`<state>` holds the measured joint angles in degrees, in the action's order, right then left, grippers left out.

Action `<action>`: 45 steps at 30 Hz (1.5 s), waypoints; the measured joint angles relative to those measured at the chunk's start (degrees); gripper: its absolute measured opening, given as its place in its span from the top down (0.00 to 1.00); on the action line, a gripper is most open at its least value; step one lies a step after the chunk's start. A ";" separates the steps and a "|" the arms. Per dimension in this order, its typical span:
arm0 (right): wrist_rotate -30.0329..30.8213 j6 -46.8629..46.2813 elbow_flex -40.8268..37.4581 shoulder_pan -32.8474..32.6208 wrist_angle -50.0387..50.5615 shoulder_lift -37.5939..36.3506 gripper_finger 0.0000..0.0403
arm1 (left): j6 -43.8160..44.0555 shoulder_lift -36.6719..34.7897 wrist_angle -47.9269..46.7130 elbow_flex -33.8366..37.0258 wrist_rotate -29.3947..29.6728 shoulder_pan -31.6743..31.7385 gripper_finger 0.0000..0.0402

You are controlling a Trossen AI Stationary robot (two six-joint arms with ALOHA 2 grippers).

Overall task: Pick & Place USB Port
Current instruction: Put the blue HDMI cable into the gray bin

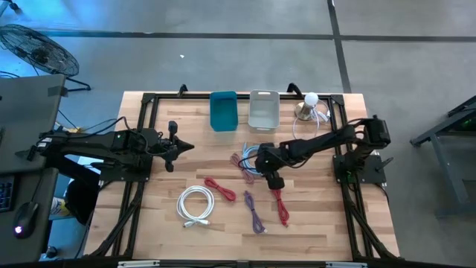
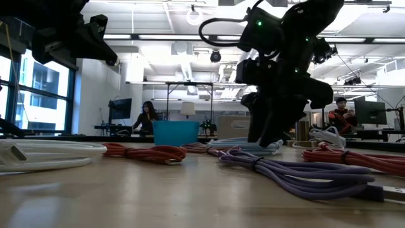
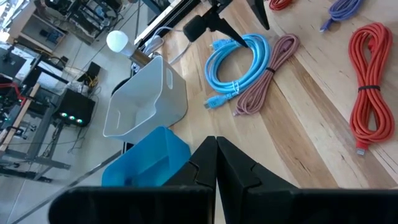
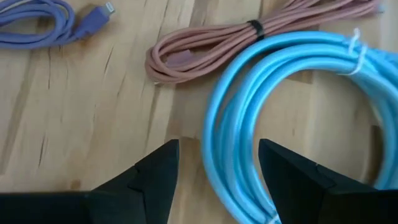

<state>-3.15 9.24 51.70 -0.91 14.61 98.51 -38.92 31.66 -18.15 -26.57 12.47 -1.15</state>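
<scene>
Spread over my light-blue cable (image 4: 292,118), right gripper (image 4: 217,165) might, I think, snag the neighbouring pink cable (image 4: 205,50) too.

A pale, light-grained wooden table (image 1: 312,223) is seen, framed in black. Beside the teal bin (image 1: 223,110) a white bin (image 1: 263,109) is set. Below the bins, a light blue cable (image 4: 280,112) and a dusty pink cable (image 4: 205,46) are coiled; two red cables (image 1: 281,207), a purple cable (image 1: 254,214) and a white cable (image 1: 195,205) are laid further off.
</scene>
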 joint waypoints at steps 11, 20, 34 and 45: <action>-3.72 -0.90 0.00 0.31 -1.82 2.55 0.46 | 0.15 -0.02 -0.02 0.00 -0.08 0.00 1.00; -7.58 -1.57 0.20 1.36 -6.71 6.53 0.49 | 0.19 -0.02 -0.02 0.00 -1.64 0.00 1.00; -8.86 -1.27 0.11 1.27 -8.91 6.92 0.85 | 0.23 -0.01 -0.44 0.00 -2.69 0.00 1.00; -2.83 -1.43 -0.13 0.37 -10.17 5.28 0.85 | 1.25 0.00 -1.67 0.00 -3.02 0.00 1.00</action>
<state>-5.98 7.81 51.57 -0.54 4.44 103.79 -37.67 31.66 -19.82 -26.57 9.45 -1.15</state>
